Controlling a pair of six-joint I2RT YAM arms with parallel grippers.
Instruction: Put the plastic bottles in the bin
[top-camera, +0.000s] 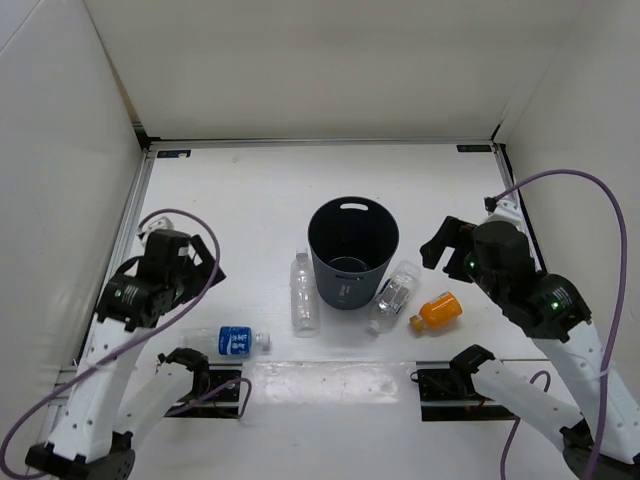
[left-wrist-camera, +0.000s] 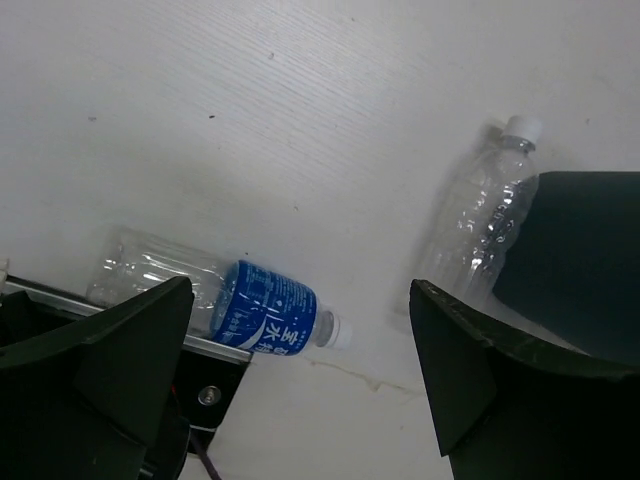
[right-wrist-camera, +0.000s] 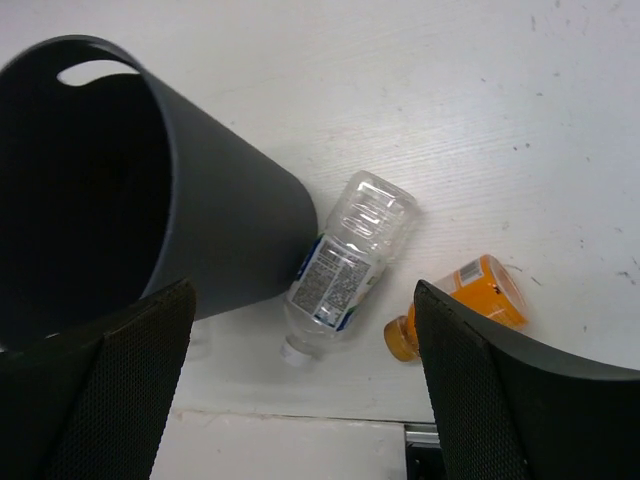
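- While no bottle looks binned yet, the white tabletop (top-camera: 250, 200) carries all four; zero of four done, judging by this.
- bin (top-camera: 345, 290): upright mid-tabletop, inside looks empty.
- left tool (left-wrist-camera: 300, 288): spread wide, holding nothing, above the blue-label bottle.
- right tool (right-wrist-camera: 304, 288): wide, empty, clear of the bin, to its right.
- clear bottle (top-camera: 304, 293): lying just left of the bin.
- second clear bottle (top-camera: 394, 296): lying against the bin's right wall.
- blue-label bottle (top-camera: 236, 341): lying well apart, near left.
- orange bottle (top-camera: 438, 311): shortest, lying just beside the second clear bottle.
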